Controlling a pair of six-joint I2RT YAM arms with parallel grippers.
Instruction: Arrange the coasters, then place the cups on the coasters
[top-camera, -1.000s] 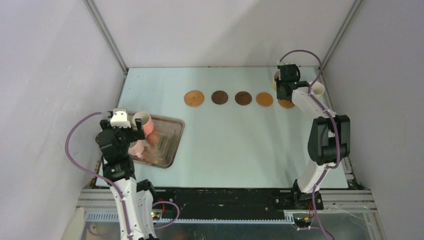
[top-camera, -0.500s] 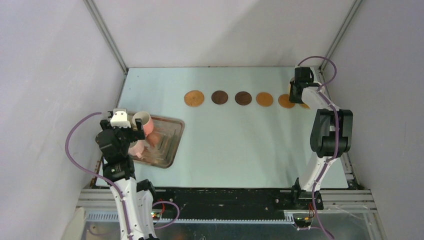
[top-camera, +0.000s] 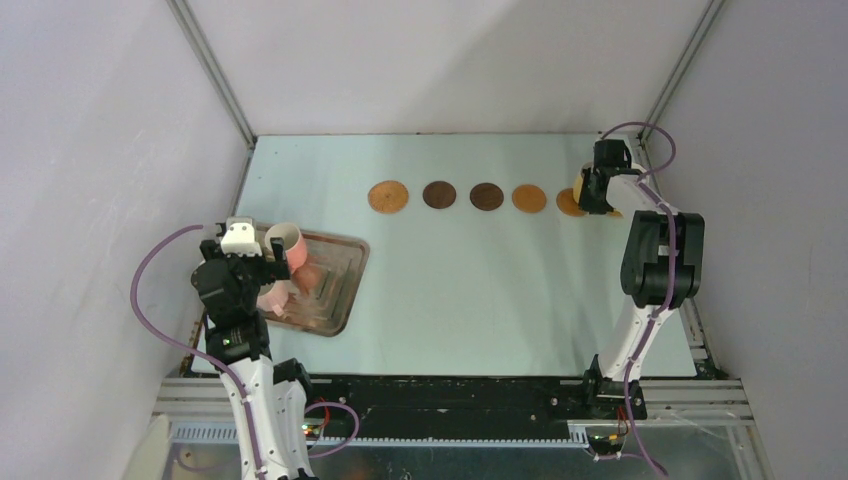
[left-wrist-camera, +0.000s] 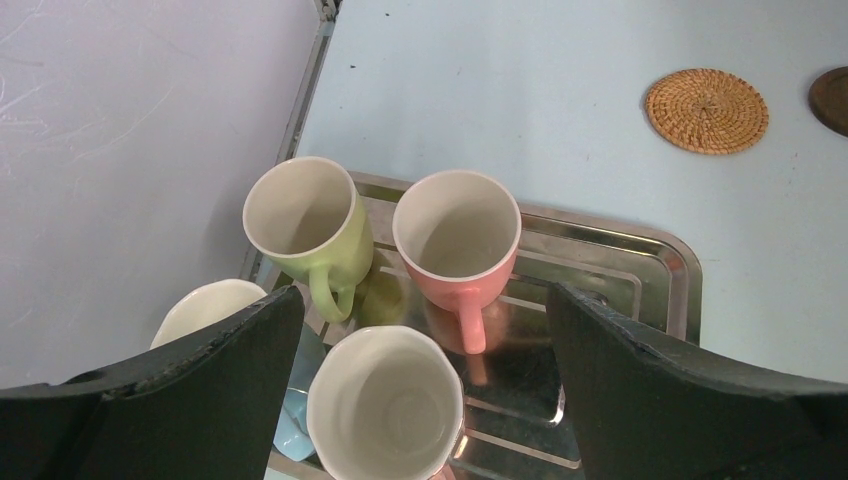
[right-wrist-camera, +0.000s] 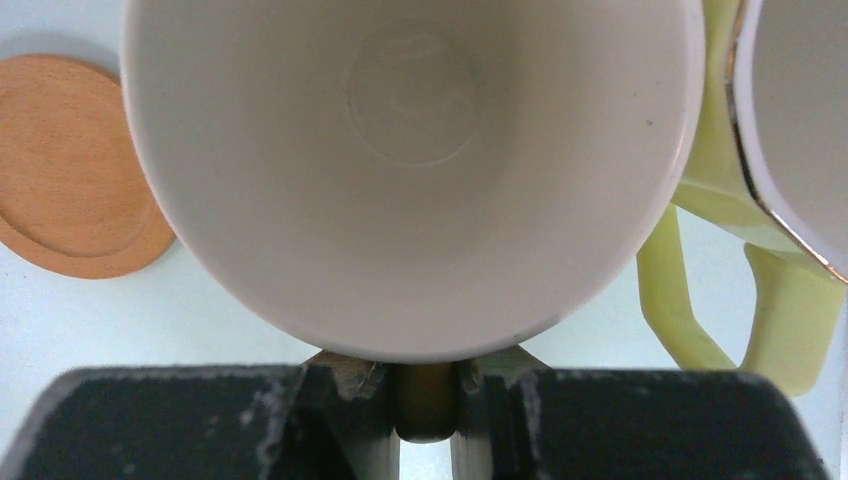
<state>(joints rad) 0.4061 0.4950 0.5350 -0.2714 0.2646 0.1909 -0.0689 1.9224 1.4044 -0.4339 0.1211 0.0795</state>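
Nearest the bases, the left gripper (left-wrist-camera: 422, 292) hangs with its jaws spread wide and grasping nothing, above the metal tray (left-wrist-camera: 640, 260) at the table's (top-camera: 450, 300) left edge. In the tray stand a green cup (left-wrist-camera: 305, 215) and a salmon-pink cup (left-wrist-camera: 457, 235) side by side. A paler cup (left-wrist-camera: 385, 415) sits nearer the camera, and a fourth rim is mostly hidden behind a finger. Further out runs the coaster row: woven coaster (top-camera: 388, 196), two dark brown coasters (top-camera: 439, 194), then an orange-brown coaster (top-camera: 529, 198). One more disc is partly covered by the right arm. At the far right end, the right gripper (right-wrist-camera: 425, 385) is clenched on the handle of the yellow cup (right-wrist-camera: 415, 150), mouth up. The orange-brown coaster shows just beside it in the wrist view. The pale yellow-green cup (right-wrist-camera: 800, 110) sits close on the other side, its handle near the held cup's wall. The step in hand looks like setting the yellow cup onto an end coaster. Whether a disc lies under it cannot be told, since the cup body hides the spot. To do it well, the arm should centre the base over the disc and keep the cup level. It should lower straight and let go only once the base is seated. It should then back out along the handle line without nudging the neighbouring cup or sliding the coaster.
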